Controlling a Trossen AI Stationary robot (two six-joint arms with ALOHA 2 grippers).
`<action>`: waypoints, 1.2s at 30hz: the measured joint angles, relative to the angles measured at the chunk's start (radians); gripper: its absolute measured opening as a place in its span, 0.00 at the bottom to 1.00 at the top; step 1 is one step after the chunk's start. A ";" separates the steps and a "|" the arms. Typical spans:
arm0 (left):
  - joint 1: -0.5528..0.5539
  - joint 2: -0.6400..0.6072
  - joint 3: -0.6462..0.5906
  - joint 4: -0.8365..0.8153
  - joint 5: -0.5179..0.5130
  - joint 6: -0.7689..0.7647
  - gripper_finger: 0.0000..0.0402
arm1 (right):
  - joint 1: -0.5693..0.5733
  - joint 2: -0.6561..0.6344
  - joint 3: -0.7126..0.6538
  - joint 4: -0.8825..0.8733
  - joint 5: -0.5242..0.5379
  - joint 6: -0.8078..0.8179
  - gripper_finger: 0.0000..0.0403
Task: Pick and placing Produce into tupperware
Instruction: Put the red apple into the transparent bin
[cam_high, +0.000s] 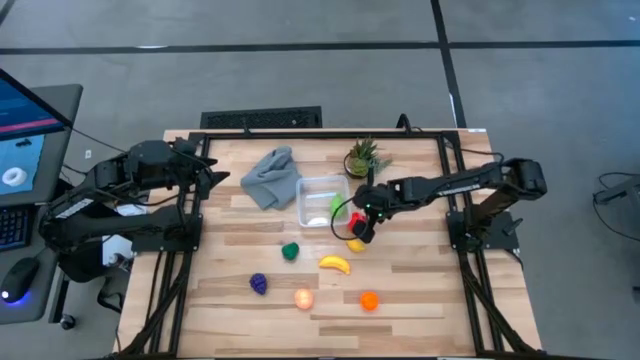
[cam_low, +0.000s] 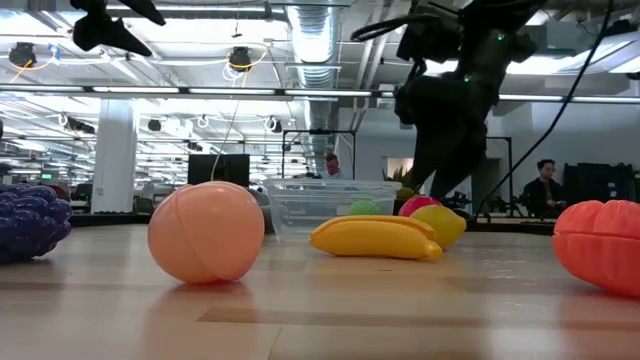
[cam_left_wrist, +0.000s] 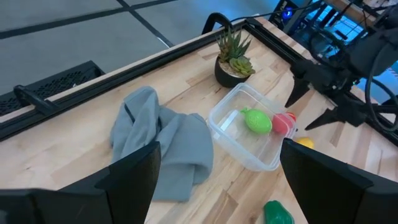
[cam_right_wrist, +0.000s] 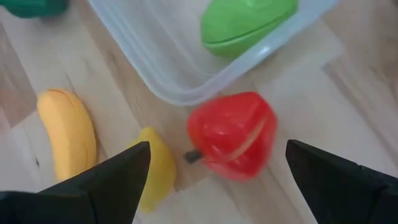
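The clear tupperware (cam_high: 322, 200) stands mid-table with a light green piece of produce (cam_right_wrist: 249, 25) inside. A red piece (cam_right_wrist: 231, 134) lies on the wood against its near right corner, with a small yellow piece (cam_right_wrist: 155, 165) and the banana (cam_high: 335, 264) beside it. My right gripper (cam_right_wrist: 217, 145) hangs open above the red piece, pointing steeply down, one finger on either side and clear of it. A dark green piece (cam_high: 290, 251), a purple one (cam_high: 259, 284), a peach one (cam_high: 304, 298) and an orange one (cam_high: 369, 300) lie nearer the front. My left gripper (cam_high: 215, 178) waits open, raised at the table's left.
A crumpled grey cloth (cam_high: 272, 177) lies left of the tupperware, and a spiky potted plant (cam_high: 362, 158) stands behind it near the far edge. A black frame (cam_high: 300, 133) borders the table. Bare wood lies right of the orange piece and at the near left.
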 joint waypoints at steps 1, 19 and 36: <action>0.000 0.000 0.000 -0.003 0.002 0.000 0.79 | 0.000 0.004 0.000 -0.001 0.012 0.010 0.99; 0.000 0.000 0.000 -0.023 0.004 0.001 0.79 | -0.005 0.027 0.003 0.022 0.071 0.055 0.99; 0.000 0.000 0.000 -0.022 0.004 0.001 0.79 | 0.027 0.119 0.002 0.081 0.113 0.101 0.99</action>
